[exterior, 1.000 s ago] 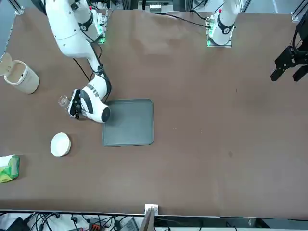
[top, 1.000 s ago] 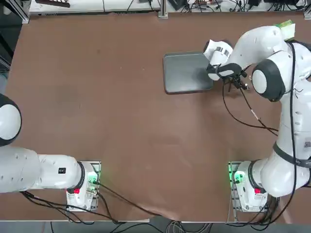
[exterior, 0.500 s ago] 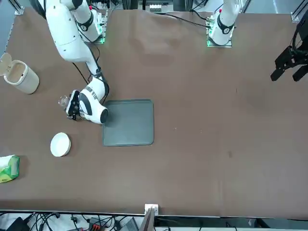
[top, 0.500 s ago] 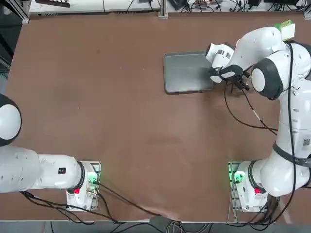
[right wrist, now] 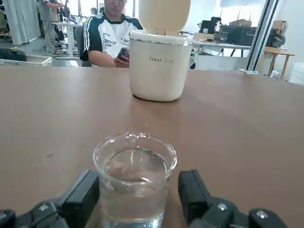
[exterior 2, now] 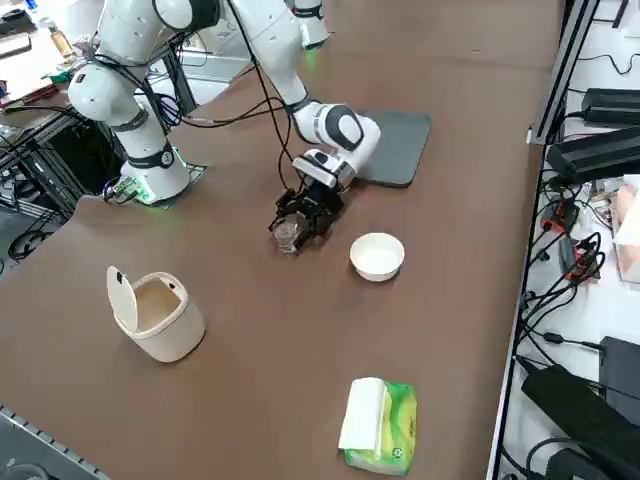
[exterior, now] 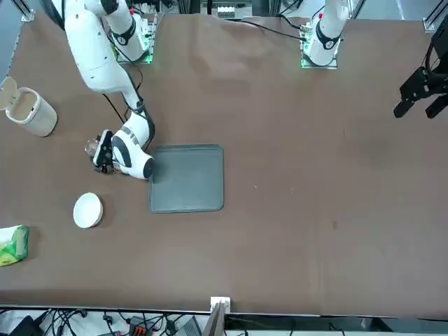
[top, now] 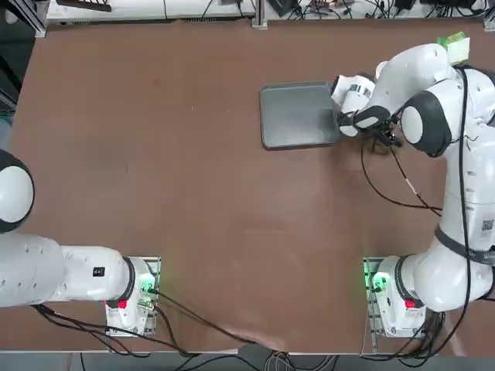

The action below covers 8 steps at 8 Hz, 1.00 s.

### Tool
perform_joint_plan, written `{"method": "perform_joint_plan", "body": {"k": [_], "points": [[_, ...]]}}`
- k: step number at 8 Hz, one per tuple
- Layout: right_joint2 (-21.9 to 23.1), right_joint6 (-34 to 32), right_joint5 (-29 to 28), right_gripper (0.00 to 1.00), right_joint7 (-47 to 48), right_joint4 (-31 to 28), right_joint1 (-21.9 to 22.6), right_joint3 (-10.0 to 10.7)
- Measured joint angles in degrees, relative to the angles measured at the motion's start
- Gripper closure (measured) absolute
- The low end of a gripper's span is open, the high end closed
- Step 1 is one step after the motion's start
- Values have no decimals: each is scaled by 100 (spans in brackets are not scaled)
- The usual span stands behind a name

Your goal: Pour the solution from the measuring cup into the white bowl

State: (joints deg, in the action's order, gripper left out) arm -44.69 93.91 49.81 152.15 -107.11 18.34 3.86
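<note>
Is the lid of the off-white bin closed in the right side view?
No, the lid stands raised, leaving the brownish inside of the bin showing.

This place looks like a robotics laboratory. A white robot arm with dark grey joint rings (top: 458, 185) is mounted at the edge of a wide brown table (top: 193, 216). Long black cables (top: 209, 318) run from the arm bases, and on the white side bench (exterior 2: 590, 320) there are black rectangular electronic boxes (exterior 2: 612, 107) with many tangled wires (exterior 2: 560, 290). A silver metal profile post (right wrist: 262, 35) stands at the table edge. In the wrist view the room is open and bright, with tall windows (right wrist: 88, 7), a pale grey curtain (right wrist: 23, 21) and a long white desk (right wrist: 218, 45) that carries dark equipment (right wrist: 237, 34). A person in a white and black T-shirt (right wrist: 111, 40) sits near the table, and another person in grey clothes (right wrist: 46, 23) stands farther behind.
</note>
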Motion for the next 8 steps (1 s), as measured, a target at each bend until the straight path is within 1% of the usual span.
{"method": "perform_joint_plan", "body": {"k": [2, 5, 6, 8], "points": [[4, -8, 24, 27, 17, 0, 16, -8], [58, -31, 150, 27, -138, 19, 99, -21], [163, -128, 197, 27, -258, 42, 140, -23], [561, -357, 330, 27, -601, 91, 201, -34]]}}
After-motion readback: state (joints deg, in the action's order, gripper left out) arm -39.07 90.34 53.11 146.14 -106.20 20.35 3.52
